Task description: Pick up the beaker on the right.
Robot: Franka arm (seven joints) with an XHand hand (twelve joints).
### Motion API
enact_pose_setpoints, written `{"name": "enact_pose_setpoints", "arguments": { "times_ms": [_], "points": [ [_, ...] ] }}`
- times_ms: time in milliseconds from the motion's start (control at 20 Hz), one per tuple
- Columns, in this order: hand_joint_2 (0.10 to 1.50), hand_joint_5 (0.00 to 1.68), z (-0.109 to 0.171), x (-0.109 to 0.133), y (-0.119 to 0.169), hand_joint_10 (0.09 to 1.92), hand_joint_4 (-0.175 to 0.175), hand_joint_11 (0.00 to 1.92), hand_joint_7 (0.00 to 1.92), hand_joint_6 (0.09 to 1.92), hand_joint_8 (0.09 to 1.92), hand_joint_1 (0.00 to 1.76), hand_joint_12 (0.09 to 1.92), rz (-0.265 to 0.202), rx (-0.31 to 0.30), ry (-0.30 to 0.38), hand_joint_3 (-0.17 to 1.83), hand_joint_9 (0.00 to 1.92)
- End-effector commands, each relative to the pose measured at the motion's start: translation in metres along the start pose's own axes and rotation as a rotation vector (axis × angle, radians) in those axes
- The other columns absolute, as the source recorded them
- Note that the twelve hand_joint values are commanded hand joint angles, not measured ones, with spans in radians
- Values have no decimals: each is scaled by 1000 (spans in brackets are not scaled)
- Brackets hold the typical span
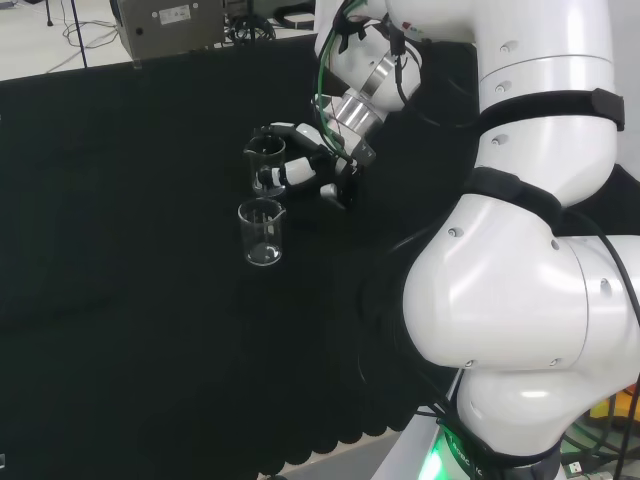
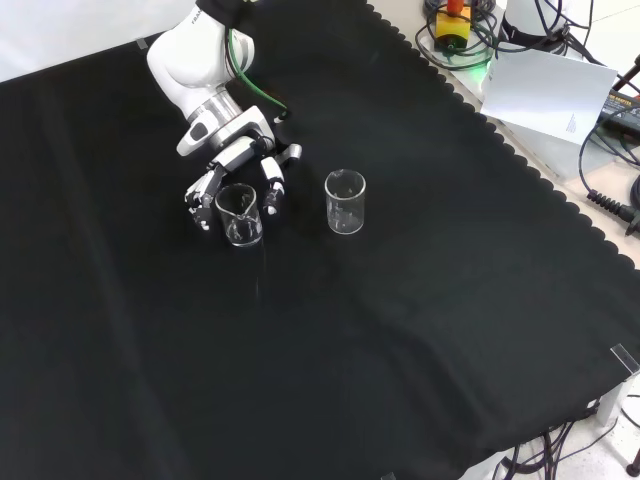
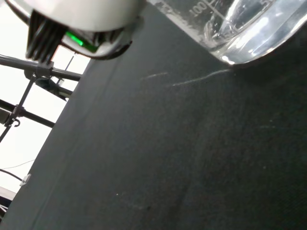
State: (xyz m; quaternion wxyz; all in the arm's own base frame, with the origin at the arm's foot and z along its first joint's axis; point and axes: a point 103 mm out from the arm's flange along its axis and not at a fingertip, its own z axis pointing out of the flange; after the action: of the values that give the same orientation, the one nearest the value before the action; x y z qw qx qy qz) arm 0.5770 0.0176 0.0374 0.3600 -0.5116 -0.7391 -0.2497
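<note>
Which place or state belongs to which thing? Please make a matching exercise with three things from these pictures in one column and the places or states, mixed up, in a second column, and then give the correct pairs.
Things:
1. hand
2. beaker between the fingers
3. free beaker

Places or states:
A. stands alone on the black cloth, to the right in the front view
B. white and black, fingers reaching down on both sides of a glass
C. clear glass, upright on the cloth, to the left in the front view

Pairs: 1-B, 2-C, 3-A
</note>
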Motion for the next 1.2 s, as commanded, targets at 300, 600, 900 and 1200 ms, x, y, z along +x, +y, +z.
{"name": "enact_pose_setpoints", "arguments": {
  "times_ms": [300, 600, 900, 1200],
  "points": [
    [497, 447, 4, 6, 2, 621, -64, 90, 388, 799, 759, 962, 1397, 83, -76, -56, 684, 530],
    [645, 1001, 12, 24, 3, 786, -151, 1049, 1099, 1069, 1036, 1395, 989, 138, -174, -114, 766, 1257],
    [648, 1036, -15, 53, 5, 706, -175, 1047, 1179, 964, 954, 1535, 940, 66, -257, -130, 673, 1382],
    [614, 1102, -66, 85, 2, 588, -175, 1094, 1240, 855, 850, 1544, 885, 23, -215, -231, 685, 1451]
  ]
}}
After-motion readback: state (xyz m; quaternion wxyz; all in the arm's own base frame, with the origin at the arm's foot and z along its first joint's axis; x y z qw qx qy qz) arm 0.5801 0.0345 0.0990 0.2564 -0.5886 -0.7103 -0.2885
